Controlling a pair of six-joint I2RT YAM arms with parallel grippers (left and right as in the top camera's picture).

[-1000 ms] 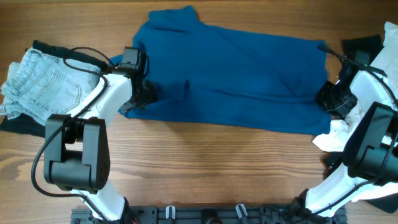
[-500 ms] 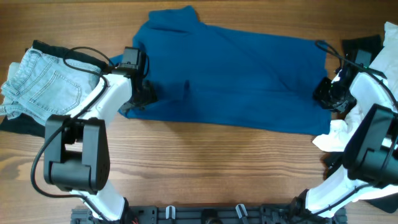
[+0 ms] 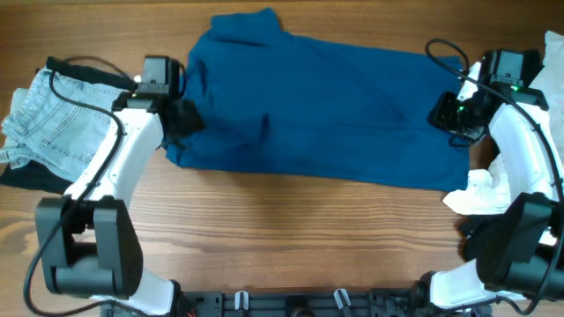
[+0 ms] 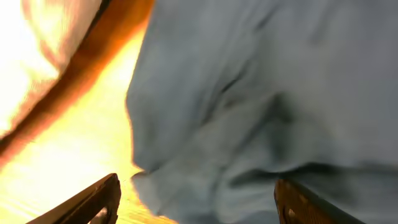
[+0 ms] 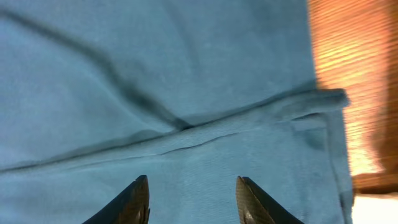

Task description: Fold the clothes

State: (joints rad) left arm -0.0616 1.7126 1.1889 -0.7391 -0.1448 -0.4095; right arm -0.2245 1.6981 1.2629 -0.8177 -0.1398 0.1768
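The deep-blue shirt (image 3: 322, 106) lies spread across the middle of the table, collar end at the upper left. My left gripper (image 3: 182, 119) hovers at the shirt's left edge, open and empty; the left wrist view shows the shirt's rumpled edge (image 4: 261, 106) between the wide-apart fingers (image 4: 196, 202). My right gripper (image 3: 443, 113) is over the shirt's right end, open and empty; the right wrist view shows a fold seam in the shirt (image 5: 186, 134) above the fingers (image 5: 191, 199). The pale-blue denim shorts (image 3: 53, 123) lie at the far left on a black garment (image 3: 22, 176). A white garment (image 3: 480, 189) lies at the right.
Bare wooden table (image 3: 291, 229) runs along the front, with the arm bases at the near edge. A dark item (image 3: 507, 62) sits at the upper right corner behind the right arm.
Both grippers have lifted and moved toward the back of the table along the shirt's ends. The left one was already open, and the shirt's lower left edge lies as before.
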